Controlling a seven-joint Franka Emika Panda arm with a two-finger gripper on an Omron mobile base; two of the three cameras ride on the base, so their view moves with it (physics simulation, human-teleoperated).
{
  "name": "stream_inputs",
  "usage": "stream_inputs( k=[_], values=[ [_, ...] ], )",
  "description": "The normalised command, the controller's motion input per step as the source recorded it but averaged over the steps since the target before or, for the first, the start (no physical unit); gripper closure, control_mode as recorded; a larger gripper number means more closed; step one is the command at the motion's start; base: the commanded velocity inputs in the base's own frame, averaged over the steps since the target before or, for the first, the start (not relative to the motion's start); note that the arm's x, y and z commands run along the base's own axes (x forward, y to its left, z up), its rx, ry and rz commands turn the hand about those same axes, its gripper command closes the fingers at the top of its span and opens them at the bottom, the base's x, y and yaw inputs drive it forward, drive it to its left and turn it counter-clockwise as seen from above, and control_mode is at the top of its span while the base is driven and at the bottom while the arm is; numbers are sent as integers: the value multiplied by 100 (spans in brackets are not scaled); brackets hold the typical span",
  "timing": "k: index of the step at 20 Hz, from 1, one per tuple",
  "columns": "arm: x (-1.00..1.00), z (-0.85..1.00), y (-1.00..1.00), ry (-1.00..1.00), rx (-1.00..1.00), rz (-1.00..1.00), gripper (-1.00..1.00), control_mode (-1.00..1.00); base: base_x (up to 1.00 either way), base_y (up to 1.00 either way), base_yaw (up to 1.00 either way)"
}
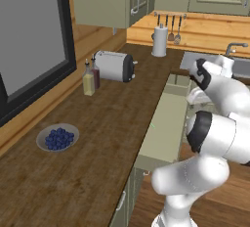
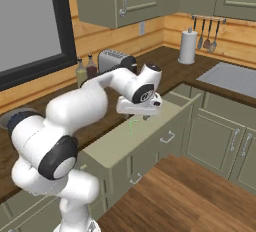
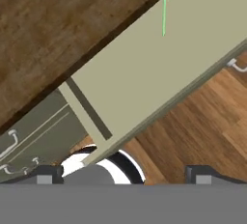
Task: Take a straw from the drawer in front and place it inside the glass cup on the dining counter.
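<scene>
The claw (image 3: 123, 172) hangs wide apart above the drawer (image 3: 144, 73), apparently empty, clear of the straw (image 3: 164, 13).

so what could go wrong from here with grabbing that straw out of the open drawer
1. The straw is a very thin, bent green stick lying flat on the drawer floor, so the open gripper could close over it and miss, or just push it along.
2. In the hand view the straw sits far off to one side rather than between the fingertips, so a straight descent would likely land on bare drawer floor.
3. The drawer's low walls could catch a finger if the hand comes down near the edge.
</scene>
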Motion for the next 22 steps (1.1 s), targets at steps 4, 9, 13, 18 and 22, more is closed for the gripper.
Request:
stream_inputs(
  k=[4,9,13,18,22],
  values=[
    [18,-45,1,14,-4,0,-100,-100,0,0,0],
    [37,-45,0,11,-3,0,-100,-100,0,0,0],
    [32,-35,5,0,0,0,-100,-100,0,0,0],
    [27,-36,2,0,0,0,-100,-100,0,0,0],
    [28,-39,0,0,0,0,-100,-100,0,0,0]
  ],
)
